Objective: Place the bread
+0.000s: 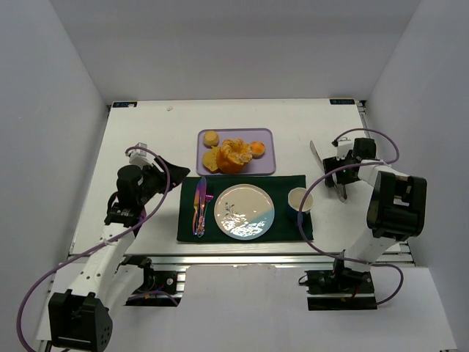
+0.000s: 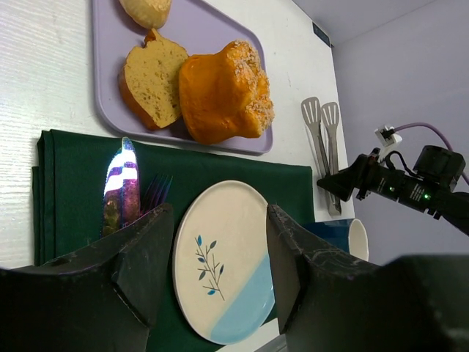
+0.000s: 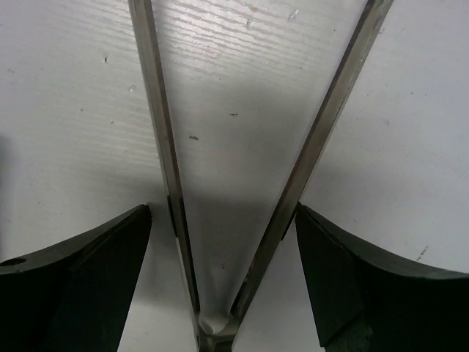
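The bread (image 1: 234, 156), a big golden-orange bun with a ridged top, sits on the purple tray (image 1: 261, 135) behind the plate (image 1: 245, 211). In the left wrist view the bread (image 2: 223, 92) lies beyond the plate (image 2: 227, 249). My left gripper (image 1: 176, 170) is open and empty at the left end of the green placemat (image 1: 286, 183); its jaws (image 2: 220, 220) frame the plate. My right gripper (image 1: 335, 170) is open, its fingers straddling the metal tongs (image 3: 165, 147) near their hinge on the table; the right finger touches one arm.
A heart-shaped yellow slice (image 2: 150, 81) and a small bun (image 2: 146, 9) share the tray. A small orange bun (image 1: 257, 149) sits to the right of the bread. A knife (image 2: 121, 183) and fork (image 2: 154, 192) lie left of the plate. A cup (image 1: 300, 199) stands to its right.
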Robot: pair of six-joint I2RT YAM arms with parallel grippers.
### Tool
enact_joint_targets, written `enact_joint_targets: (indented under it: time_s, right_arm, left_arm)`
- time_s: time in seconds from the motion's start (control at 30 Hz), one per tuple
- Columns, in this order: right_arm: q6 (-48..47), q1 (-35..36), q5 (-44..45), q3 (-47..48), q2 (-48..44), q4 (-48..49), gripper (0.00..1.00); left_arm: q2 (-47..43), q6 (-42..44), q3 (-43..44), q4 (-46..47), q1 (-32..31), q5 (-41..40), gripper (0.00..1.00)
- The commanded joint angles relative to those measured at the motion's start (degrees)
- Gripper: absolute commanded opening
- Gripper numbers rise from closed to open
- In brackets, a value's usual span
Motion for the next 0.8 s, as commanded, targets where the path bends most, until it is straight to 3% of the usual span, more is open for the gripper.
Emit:
enact_joint_targets:
  time_s: [0.0,0.33,0.37,0.43,0.47,0.6,0.77]
  right_arm:
    - [2.8,-0.1,3.0,2.2,2.4,3.5,0.84]
    - [-1.2,-0.1,-3.7,3.5,5.1,0.3,0.45]
    - [-1.4,-0.1,-4.3,3.9,4.9,-0.1,0.33]
    - [-2.0,-0.1,-5.9,4.7,4.4,-1.3,0.20]
    - [-2.5,-0.1,-6.7,5.3,4.0,-2.9,0.03]
    - [-3.6,0.3,-12.2,13.7,1.9,-8.6,0.00]
    - [-12.7,4.8,-23.4,27.0,0.7,-21.9,0.03]
  left_arm:
    - [-0.2,0.4,-0.3,1.0,0.0,0.3,0.63]
    - [0.4,0.7,0.1,1.0,0.1,0.0,0.63]
    - [0.5,0.7,0.1,1.0,0.0,0.0,0.63]
    - [0.3,0.7,0.0,1.0,0.0,-0.1,0.63]
    - [0.1,0.6,0.0,1.0,0.0,-0.1,0.63]
    - [-0.7,0.5,0.1,0.4,0.0,-0.1,0.63]
    - [-1.8,0.3,-0.1,-0.6,0.0,-0.2,0.63]
